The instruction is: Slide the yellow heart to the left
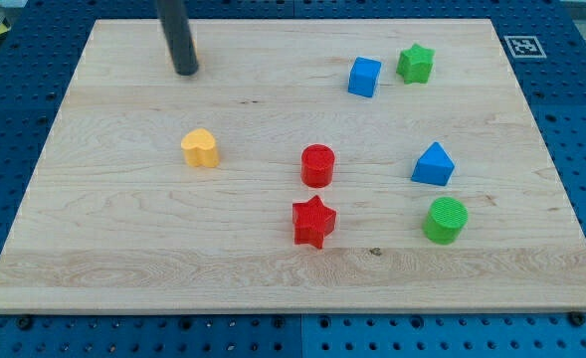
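Currently the tool's tip [185,72] (a bare rod, holding nothing) stands near the tabletop's [123,259] top-left, with the yellow heart [201,148] well below it; it must get round to the heart's right.

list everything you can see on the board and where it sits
yellow heart: 1, yellow, left of centre
red cylinder: 1, red, centre
red star: 1, red, just below the red cylinder
blue cube: 1, blue, upper right
green star: 1, green, right beside the blue cube
blue prism: 1, blue, right of the red cylinder
green cylinder: 1, green, below the blue prism
board: 1, light wood, fills the view
marker tag: 1, black and white, top right beside the board
my tip: 1, dark rod, upper left, above the yellow heart and apart from it
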### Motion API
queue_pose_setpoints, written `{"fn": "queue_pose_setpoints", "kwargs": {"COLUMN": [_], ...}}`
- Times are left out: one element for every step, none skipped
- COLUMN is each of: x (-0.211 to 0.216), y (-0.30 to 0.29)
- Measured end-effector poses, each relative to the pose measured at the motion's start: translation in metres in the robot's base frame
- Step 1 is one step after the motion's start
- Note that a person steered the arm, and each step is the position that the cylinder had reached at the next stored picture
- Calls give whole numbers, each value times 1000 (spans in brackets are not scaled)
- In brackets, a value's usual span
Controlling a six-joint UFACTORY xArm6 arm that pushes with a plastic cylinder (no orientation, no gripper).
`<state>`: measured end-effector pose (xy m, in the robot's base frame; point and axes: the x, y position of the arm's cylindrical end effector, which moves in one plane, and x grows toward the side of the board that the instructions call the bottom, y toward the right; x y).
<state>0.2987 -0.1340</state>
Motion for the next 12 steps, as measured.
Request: {"fn": "queue_pose_setpoints", "kwargs": {"x": [-9, -36, -38, -22, -19, 19, 66, 93, 97, 104, 106, 123], "y": [21, 2, 2, 10, 11, 19, 19, 19, 21, 40, 60, 64]}}
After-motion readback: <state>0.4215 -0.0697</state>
